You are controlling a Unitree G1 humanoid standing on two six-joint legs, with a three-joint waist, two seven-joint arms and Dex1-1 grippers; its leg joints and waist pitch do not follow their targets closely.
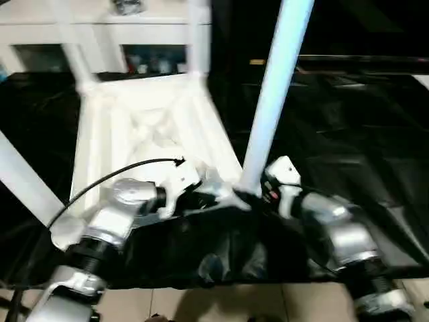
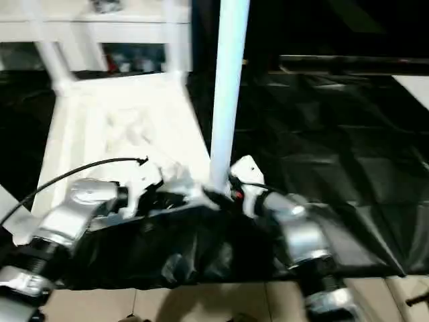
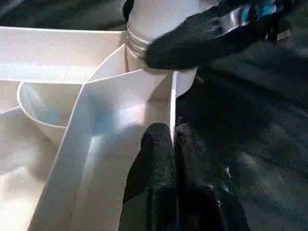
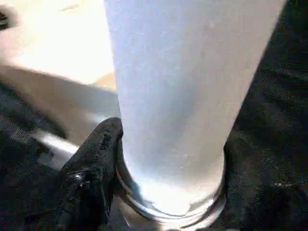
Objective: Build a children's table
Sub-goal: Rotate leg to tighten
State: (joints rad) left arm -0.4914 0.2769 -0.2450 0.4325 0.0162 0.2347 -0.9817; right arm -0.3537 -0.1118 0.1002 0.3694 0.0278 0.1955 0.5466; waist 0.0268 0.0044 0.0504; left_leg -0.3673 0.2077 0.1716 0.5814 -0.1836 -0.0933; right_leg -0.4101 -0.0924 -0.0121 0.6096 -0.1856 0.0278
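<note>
Now leg [image 4: 178, 96] between right jaws; left jaws pinch tabletop [image 3: 96, 125] rim.

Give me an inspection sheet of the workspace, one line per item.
Surface: black sheet covering the bench.
Job's things: tabletop upside down; legs stand in its corners, near-right leg upright in its socket.
Clutter: nothing seen.
Grippers: left gripper shut on the tabletop's rim; right gripper around the near-right leg's base.
Cables: black cable arching over the left wrist.
Surroundings: white cabinet behind; tiled floor below.
</note>
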